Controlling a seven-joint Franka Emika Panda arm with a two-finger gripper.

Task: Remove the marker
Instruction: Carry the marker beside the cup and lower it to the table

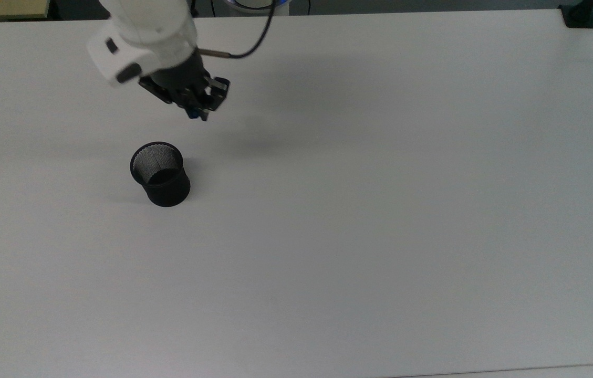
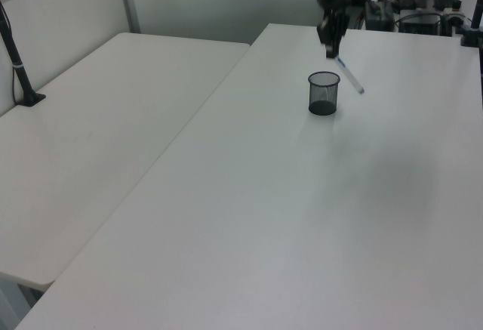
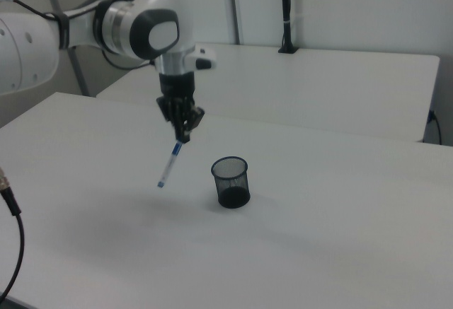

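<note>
Gripper: the claw [image 3: 183, 138] is pinched on the marker's [image 3: 169, 164] upper end, held in the air clear of the table [image 3: 318, 252].
Marker: hangs tilted below the fingers, outside the black mesh cup [image 3: 231, 182] and not touching it.
Right view: the whole white barrel slants down toward the right view's left, its lower tip above the tabletop.
Left view: the marker [image 2: 349, 75] slants down toward the left view's right, past the cup [image 2: 323, 93].
Top view: just a blue spot at the gripper [image 1: 196, 112]; the cup [image 1: 160, 174] stands upright and looks empty.
Surface: plain white table.
Room: a second white table [image 2: 83, 141] alongside, a black post [image 3: 285, 12] clamped at its far edge.
</note>
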